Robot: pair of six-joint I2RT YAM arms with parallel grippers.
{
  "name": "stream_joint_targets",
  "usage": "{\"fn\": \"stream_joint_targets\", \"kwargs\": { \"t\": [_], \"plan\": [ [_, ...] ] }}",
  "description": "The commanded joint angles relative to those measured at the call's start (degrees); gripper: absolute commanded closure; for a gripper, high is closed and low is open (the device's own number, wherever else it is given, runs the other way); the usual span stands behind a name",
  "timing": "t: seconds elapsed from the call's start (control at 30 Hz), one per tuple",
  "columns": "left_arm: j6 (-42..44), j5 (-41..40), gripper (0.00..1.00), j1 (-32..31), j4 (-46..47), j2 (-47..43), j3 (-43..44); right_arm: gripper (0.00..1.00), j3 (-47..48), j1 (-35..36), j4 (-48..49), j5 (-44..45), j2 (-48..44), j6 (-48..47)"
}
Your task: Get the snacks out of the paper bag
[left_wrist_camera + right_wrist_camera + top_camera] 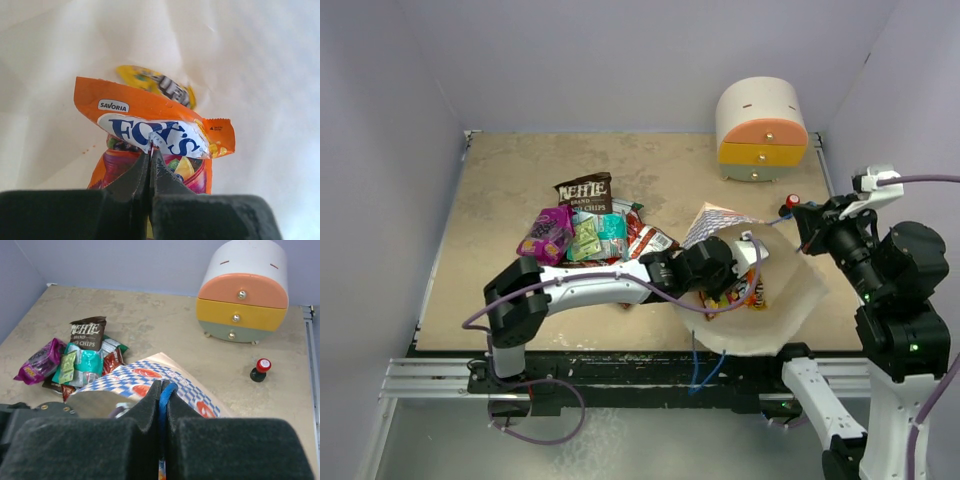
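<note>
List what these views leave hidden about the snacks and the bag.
- Top view: snacks left inside the paper bag, covered by the left arm and bag wall.
- Left wrist: lower part of the orange packet, behind the fingers; most of the yellow packet, behind the orange one.
- Right wrist: bag's inside, blocked by its fingers.

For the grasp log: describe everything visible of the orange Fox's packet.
The orange packet is glossy, crinkly film marked SAVORIA, with FOX'S in blue on a white oval and coloured sweets pictured below. Its upper part looks bent over. It sits inside the paper bag, against the white interior, partly hiding a yellow packet behind it. The left gripper is shut on it, pinching the film just below the logo.
</note>
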Motion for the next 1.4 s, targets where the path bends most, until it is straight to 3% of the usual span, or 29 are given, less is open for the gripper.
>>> {"fn": "stream_joint_targets", "kwargs": {
  "t": [0.0,0.2,0.4,0.57,0.93,1.03,1.13,1.37],
  "plan": [
    [0.22,10.66,1.00,0.23,-2.56,-9.02,-0.16,1.00,-1.08,0.05,6.02,4.35,2.09,0.43],
    [1.55,19.73,1.00,0.25,-6.30,-19.44,-2.52,1.00,-1.75,0.05,6.15,4.14,2.83,-1.39],
    [-2.06,20.46,1.00,0.29,-7.16,-28.62,-3.91,1.00,-4.14,0.05,6.41,1.33,-0.60,-4.37],
    [-3.47,10.80,1.00,0.47,-10.74,-33.85,-0.57,1.00,-3.71,0.05,3.56,5.51,-3.71,-4.56],
    [6.48,-27.12,1.00,5.04,-18.53,-38.38,10.13,1.00,-4.59,0.05,2.53,8.16,-7.68,-3.35],
    [6.26,-32.73,1.00,9.25,-19.83,-38.44,9.39,1.00,-5.15,0.10,3.11,7.97,-7.85,-3.35],
    [0.48,-33.76,1.00,16.04,-26.49,-36.57,9.91,1.00,-5.47,0.05,3.98,7.70,-7.56,-3.73],
    [-13.16,-20.81,1.00,37.74,-36.68,-32.61,6.38,1.00,-4.98,0.05,5.00,6.83,-5.49,-5.32]
  ]
}}
